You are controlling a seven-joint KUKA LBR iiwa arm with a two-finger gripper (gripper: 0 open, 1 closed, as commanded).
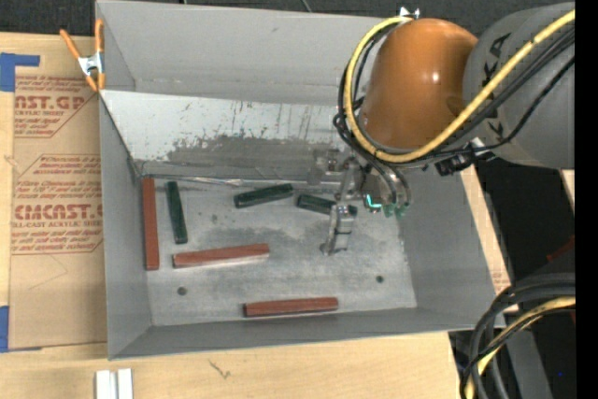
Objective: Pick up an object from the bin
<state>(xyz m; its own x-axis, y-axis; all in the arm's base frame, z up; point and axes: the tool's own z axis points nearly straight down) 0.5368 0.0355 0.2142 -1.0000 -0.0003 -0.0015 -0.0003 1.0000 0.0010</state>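
Note:
My gripper [336,234] hangs low over the right middle of the bin floor, under the arm's orange dome. Just to its upper left lies a short dark green stick [316,201], its right end hidden beneath the gripper. A second dark green stick [263,195] lies a little further left, almost level. On the floor left of and below the gripper rests a red-brown bar [220,255].
Another red-brown bar [291,306] lies near the front wall. A third red-brown bar [149,224] stands lengthwise along the left wall, with a dark green stick [176,212] beside it. The arm and its cables cover the bin's right rear corner.

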